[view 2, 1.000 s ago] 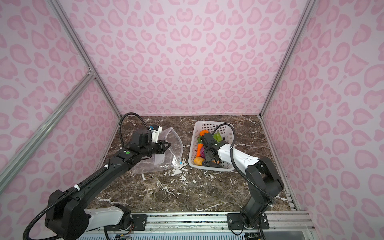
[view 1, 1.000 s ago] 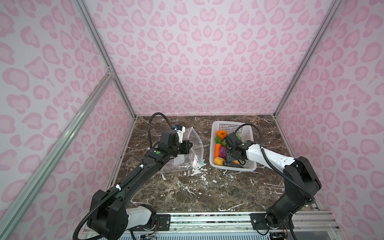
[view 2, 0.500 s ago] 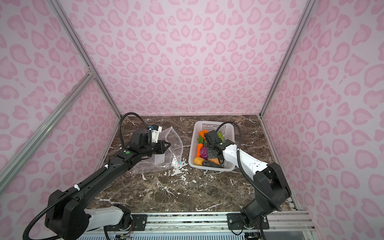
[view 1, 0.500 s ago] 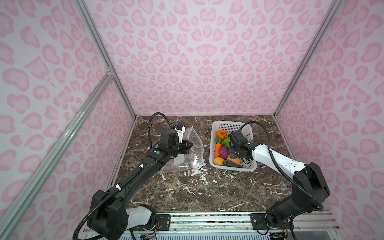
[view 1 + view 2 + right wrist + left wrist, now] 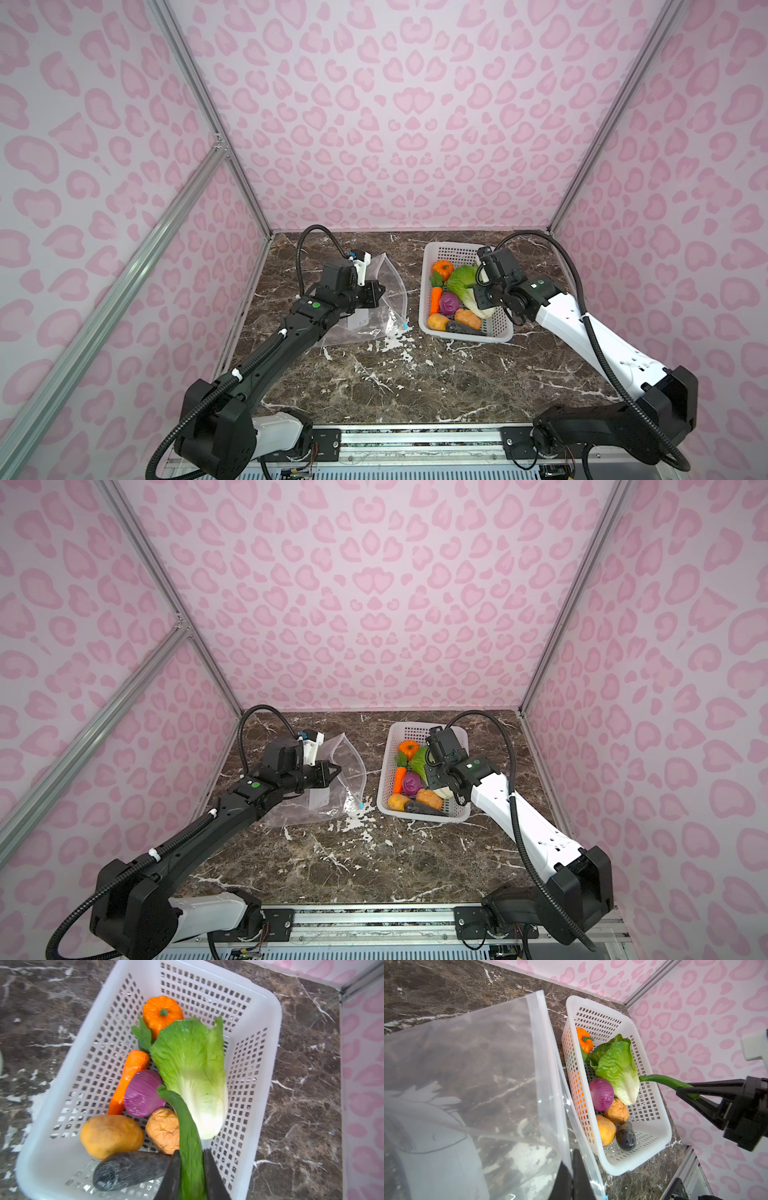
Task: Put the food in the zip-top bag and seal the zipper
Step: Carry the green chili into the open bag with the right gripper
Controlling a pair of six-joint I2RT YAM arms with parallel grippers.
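Since right gripper (image 5: 191, 1159) has just clamped green chili (image 5: 180, 1109) and lifted it above basket (image 5: 266, 1022), transfer comes next; left gripper (image 5: 571, 1167) pinched tight on zip-top bag (image 5: 477, 1064) rim.

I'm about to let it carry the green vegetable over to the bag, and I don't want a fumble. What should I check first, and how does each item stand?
1. Grip: right hand shut on the green vegetable, clamped near one end and lifted over the basket: ok.
2. Bag hold: left hand shut on the lip of the zip-top bag: ok.
3. Bag mouth turned toward the basket: ok.
4. Mouth gaping wide enough for the piece: cannot tell.
5. Blue slider parked at one end of the zipper: ok.
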